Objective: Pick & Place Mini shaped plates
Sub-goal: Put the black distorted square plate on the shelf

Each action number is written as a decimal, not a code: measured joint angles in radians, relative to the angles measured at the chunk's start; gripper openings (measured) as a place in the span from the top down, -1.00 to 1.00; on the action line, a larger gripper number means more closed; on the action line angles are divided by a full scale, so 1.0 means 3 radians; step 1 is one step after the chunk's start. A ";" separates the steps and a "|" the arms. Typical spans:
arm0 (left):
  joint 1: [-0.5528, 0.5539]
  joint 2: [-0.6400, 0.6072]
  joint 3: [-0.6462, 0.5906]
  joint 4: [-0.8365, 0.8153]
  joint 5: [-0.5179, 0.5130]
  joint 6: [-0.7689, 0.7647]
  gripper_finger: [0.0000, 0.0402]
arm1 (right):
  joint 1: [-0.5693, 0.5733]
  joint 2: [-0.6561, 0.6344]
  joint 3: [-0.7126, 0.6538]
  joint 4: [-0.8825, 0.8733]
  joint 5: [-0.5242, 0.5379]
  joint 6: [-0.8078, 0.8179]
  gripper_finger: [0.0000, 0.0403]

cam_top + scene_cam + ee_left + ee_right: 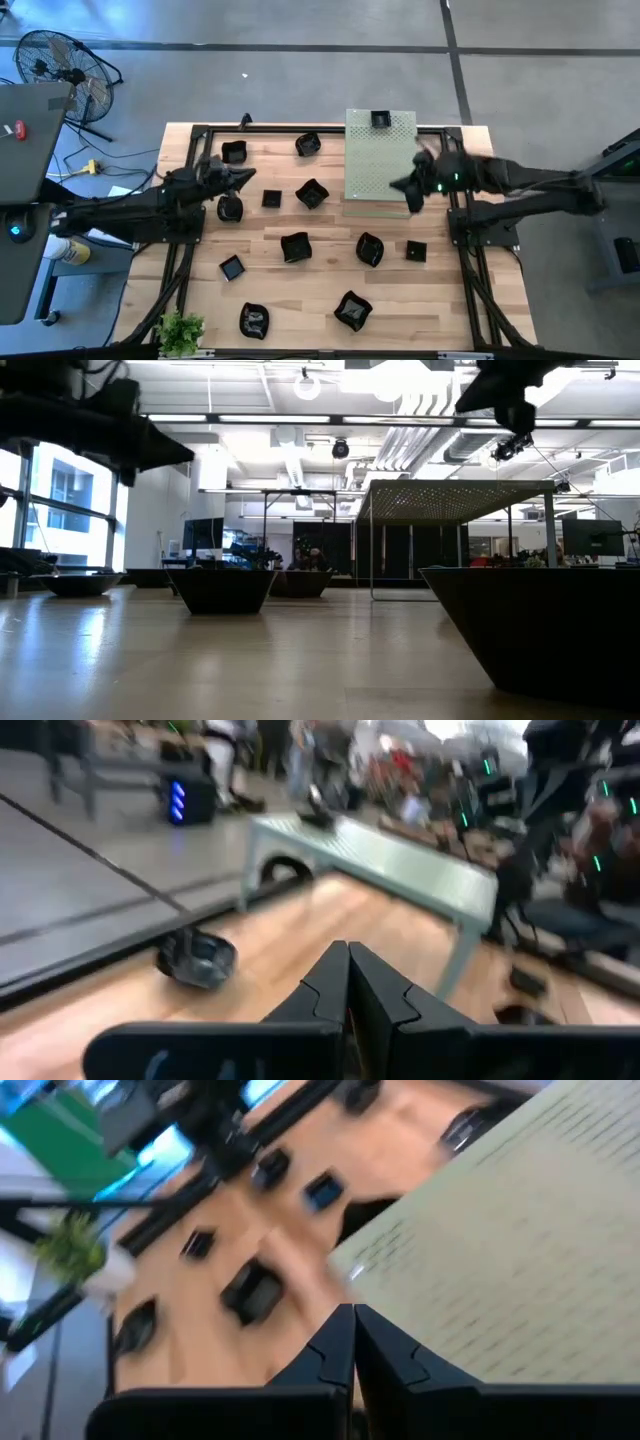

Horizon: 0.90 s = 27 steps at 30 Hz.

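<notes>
Both grippers shut and empty. Right gripper poised over the near-right edge of the green board, fingers pressed together with nothing between. Left gripper high over the left part of the bench, jaws likewise closed.

One plate already on the board's far edge; about a dozen plates scattered over the bench from far-left to near edge. Nearest candidates for the right arm: plate and plate, both toward the near edge from that gripper, well below it. Probably next: opening, then descending toward one of these. Long axis of either too small to tell.
</notes>
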<state>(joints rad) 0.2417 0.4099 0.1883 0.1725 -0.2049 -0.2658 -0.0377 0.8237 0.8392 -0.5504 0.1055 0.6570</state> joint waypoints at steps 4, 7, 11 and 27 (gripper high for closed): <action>0.0000 0.0537 0.0251 -0.0100 0.0328 0.0009 1.00 | 0.0665 0.0140 -0.0011 -0.0020 0.0296 0.0314 0.99; 0.0000 0.0873 0.0387 -0.0225 0.0485 0.0008 1.00 | 0.1085 0.0314 -0.0011 -0.0018 0.0423 0.0585 0.99; -0.0001 0.1164 0.0440 -0.0209 0.0504 0.0009 1.00 | 0.1562 0.0661 -0.0011 0.0001 0.0448 0.0873 0.99; 0.0000 0.1292 0.0444 -0.0235 0.0568 -0.0002 1.00 | 0.2097 0.2261 -0.0008 0.1672 -0.0086 0.1387 0.64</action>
<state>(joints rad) 0.2417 0.7975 0.3214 0.1020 -0.0345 -0.2663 0.5915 1.5019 0.8369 -0.0488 0.0797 1.0731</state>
